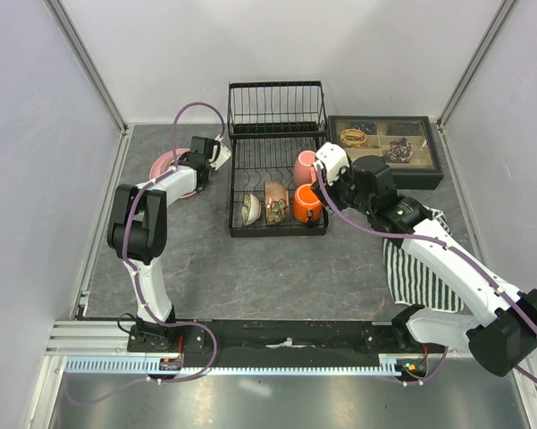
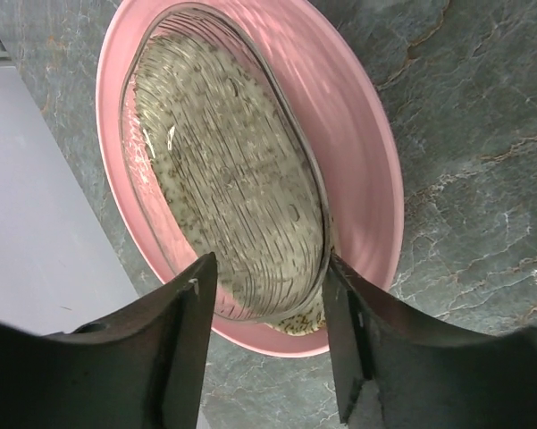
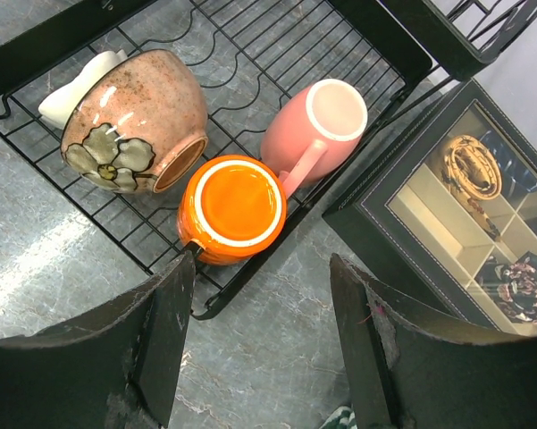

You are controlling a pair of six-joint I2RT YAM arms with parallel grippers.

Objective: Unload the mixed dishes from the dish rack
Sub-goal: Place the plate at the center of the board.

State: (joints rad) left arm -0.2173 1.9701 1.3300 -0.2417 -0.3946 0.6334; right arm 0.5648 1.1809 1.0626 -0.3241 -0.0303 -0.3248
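A lab test cell: white panel walls (image 1: 36, 179) enclose the grey table (image 1: 277, 268).

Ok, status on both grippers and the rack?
Left gripper open astride rim of clear glass bowl on grey speckled plate on pink plate. Right gripper open, facing orange mug in dish rack. Pink mug close beside it.

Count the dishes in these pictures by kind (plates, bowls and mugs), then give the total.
Plates: 2 (pink plate, grey speckled plate)
Bowls: 3 (brown bowl, pale bowl, clear glass bowl)
Mugs: 2 (orange mug, pink mug)
Total: 7
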